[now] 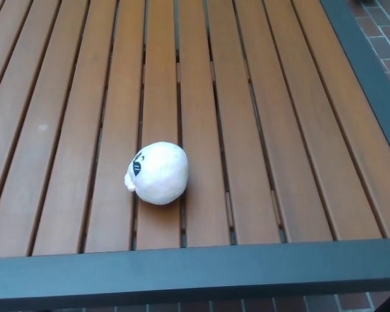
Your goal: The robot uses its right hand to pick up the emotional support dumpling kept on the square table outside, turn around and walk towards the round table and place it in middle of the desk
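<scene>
Item: dumpling [159,172], white plush, lying on its side on the slatted table [279,130], left of centre, near the dark front rim [195,270]. Brick paving [383,32] at right. Status: not yet picked up; grasp, turn, walk, placement all remain. Neither hand shows, so grip state and spacing cannot be told.
</scene>
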`<state>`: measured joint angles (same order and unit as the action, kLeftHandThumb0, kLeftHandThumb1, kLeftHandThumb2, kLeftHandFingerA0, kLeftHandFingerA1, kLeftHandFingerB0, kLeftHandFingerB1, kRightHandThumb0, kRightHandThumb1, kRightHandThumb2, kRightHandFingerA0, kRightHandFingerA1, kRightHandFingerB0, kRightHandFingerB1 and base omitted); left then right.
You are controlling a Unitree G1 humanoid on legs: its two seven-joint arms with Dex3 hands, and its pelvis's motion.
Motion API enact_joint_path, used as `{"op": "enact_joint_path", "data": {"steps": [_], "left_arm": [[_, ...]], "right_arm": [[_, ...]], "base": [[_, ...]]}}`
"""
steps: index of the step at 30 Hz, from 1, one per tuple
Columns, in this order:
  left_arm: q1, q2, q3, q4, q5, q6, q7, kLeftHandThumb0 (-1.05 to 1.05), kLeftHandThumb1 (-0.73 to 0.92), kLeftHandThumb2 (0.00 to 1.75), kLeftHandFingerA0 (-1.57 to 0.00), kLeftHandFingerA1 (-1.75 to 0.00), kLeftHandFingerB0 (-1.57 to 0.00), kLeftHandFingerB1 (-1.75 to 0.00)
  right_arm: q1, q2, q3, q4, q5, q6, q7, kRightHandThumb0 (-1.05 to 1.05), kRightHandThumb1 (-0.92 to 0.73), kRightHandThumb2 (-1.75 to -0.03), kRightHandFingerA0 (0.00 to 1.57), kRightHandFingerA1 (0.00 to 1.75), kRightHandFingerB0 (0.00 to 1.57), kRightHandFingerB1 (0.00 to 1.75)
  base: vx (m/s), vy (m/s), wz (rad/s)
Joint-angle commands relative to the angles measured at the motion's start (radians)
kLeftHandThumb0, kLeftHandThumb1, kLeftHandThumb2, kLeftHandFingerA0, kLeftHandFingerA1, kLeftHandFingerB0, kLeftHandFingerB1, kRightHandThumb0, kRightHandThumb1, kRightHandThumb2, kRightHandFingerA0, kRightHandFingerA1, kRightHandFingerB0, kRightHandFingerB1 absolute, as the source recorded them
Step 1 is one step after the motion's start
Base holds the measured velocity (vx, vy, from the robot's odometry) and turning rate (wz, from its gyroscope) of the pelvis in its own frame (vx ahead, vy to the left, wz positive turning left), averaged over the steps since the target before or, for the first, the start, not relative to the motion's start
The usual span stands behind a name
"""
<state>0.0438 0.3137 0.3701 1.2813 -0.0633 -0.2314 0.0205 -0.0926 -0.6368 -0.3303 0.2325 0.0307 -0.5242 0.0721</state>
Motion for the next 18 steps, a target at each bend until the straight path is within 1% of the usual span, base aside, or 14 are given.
{"op": "enact_joint_path", "data": {"steps": [1,2,3,4,5,6,7,8,10,11,13,14,15,18], "left_arm": [[0.008,0.009,0.024,-0.004,-0.033,-0.090,-0.018,-0.10,0.44,1.01,-1.05,-1.10,-0.90,-0.87],[0.007,0.009,0.024,-0.004,-0.033,-0.089,-0.018,-0.10,0.44,1.01,-1.05,-1.10,-0.90,-0.87],[0.006,0.011,0.020,-0.004,-0.029,-0.087,-0.015,-0.08,0.47,1.01,-1.01,-1.15,-0.91,-0.81],[0.006,0.014,0.017,-0.003,-0.025,-0.084,-0.012,-0.08,0.48,0.99,-0.97,-1.15,-0.88,-0.80],[0.006,0.016,0.013,-0.003,-0.021,-0.082,-0.009,-0.08,0.48,0.99,-0.97,-1.15,-0.88,-0.80],[0.008,0.017,0.010,-0.004,-0.017,-0.084,-0.005,-0.10,0.47,1.02,-0.99,-1.10,-0.87,-0.83],[0.010,0.017,0.008,-0.006,-0.014,-0.086,-0.001,-0.10,0.47,1.02,-0.99,-1.10,-0.87,-0.83],[0.011,0.018,0.005,-0.006,-0.011,-0.086,0.000,-0.11,0.51,0.93,-0.94,-1.11,-0.87,-0.78],[0.012,0.019,0.003,-0.006,-0.009,-0.085,0.000,-0.11,0.51,0.93,-0.94,-1.11,-0.87,-0.78],[0.014,0.016,0.003,-0.002,-0.009,-0.085,-0.005,-0.08,0.46,0.94,-0.99,-1.10,-0.92,-0.81],[0.016,0.011,0.004,0.003,-0.010,-0.085,-0.011,-0.08,0.46,0.94,-0.99,-1.10,-0.92,-0.81],[0.016,0.011,0.004,0.003,-0.010,-0.085,-0.011,-0.08,0.46,0.94,-0.99,-1.10,-0.92,-0.81],[0.017,0.011,0.001,0.004,-0.007,-0.088,-0.012,-0.09,0.43,1.00,-0.99,-1.07,-0.90,-0.85],[0.017,0.008,0.001,0.000,-0.008,-0.096,-0.018,-0.09,0.44,1.02,-0.98,-1.08,-0.90,-0.87]], "right_arm": [[-0.423,0.050,0.420,-0.357,-0.098,0.558,0.327,-1.05,-0.63,-1.03,0.00,0.07,0.00,0.01],[-0.424,0.048,0.422,-0.359,-0.096,0.563,0.326,-1.05,-0.63,-1.03,0.00,0.07,0.00,0.01],[-0.451,0.073,0.455,-0.350,-0.125,0.574,0.336,-1.05,-0.63,-1.04,0.00,0.07,0.00,0.04],[-0.483,0.105,0.497,-0.334,-0.150,0.587,0.352,-1.05,-0.64,-1.04,0.00,0.07,0.00,0.04],[-0.520,0.139,0.546,-0.319,-0.174,0.607,0.370,-1.05,-0.64,-1.04,0.00,0.07,0.00,0.04],[-0.531,0.147,0.561,-0.313,-0.179,0.617,0.375,-1.05,-0.64,-1.04,0.00,0.04,0.00,0.03],[-0.537,0.151,0.570,-0.311,-0.182,0.624,0.377,-1.05,-0.64,-1.04,0.00,0.04,0.00,0.03],[-0.556,0.167,0.592,-0.290,-0.191,0.626,0.387,-1.05,-0.65,-1.05,0.00,0.04,0.00,0.01],[-0.580,0.184,0.620,-0.268,-0.199,0.631,0.397,-1.05,-0.65,-1.05,0.00,0.04,0.00,0.01],[-0.611,0.219,0.662,-0.217,-0.216,0.641,0.414,-1.05,-0.65,-1.05,0.00,0.01,0.00,0.04],[-0.651,0.266,0.719,-0.148,-0.238,0.657,0.436,-1.05,-0.65,-1.05,0.00,0.01,0.00,0.04],[-0.652,0.263,0.723,-0.151,-0.236,0.662,0.436,-1.05,-0.65,-1.05,0.00,0.01,0.00,0.04],[-0.664,0.276,0.739,-0.129,-0.244,0.666,0.440,-1.05,-0.64,-1.04,0.00,0.00,0.00,0.04],[-0.711,0.321,0.796,-0.049,-0.267,0.684,0.448,-1.03,-0.63,-1.03,0.00,0.01,0.00,0.07]], "base": [[0.00,0.000,0.00],[-0.02,-0.003,0.09],[0.00,0.000,0.00],[0.00,0.000,0.00],[0.00,0.000,0.00],[0.00,0.000,0.00],[0.00,0.000,0.00],[0.00,0.000,0.00],[0.00,0.000,0.00],[0.00,0.000,0.00],[0.00,0.000,0.00],[0.00,0.000,0.00],[0.00,0.000,0.00],[0.00,0.000,0.00]]}}
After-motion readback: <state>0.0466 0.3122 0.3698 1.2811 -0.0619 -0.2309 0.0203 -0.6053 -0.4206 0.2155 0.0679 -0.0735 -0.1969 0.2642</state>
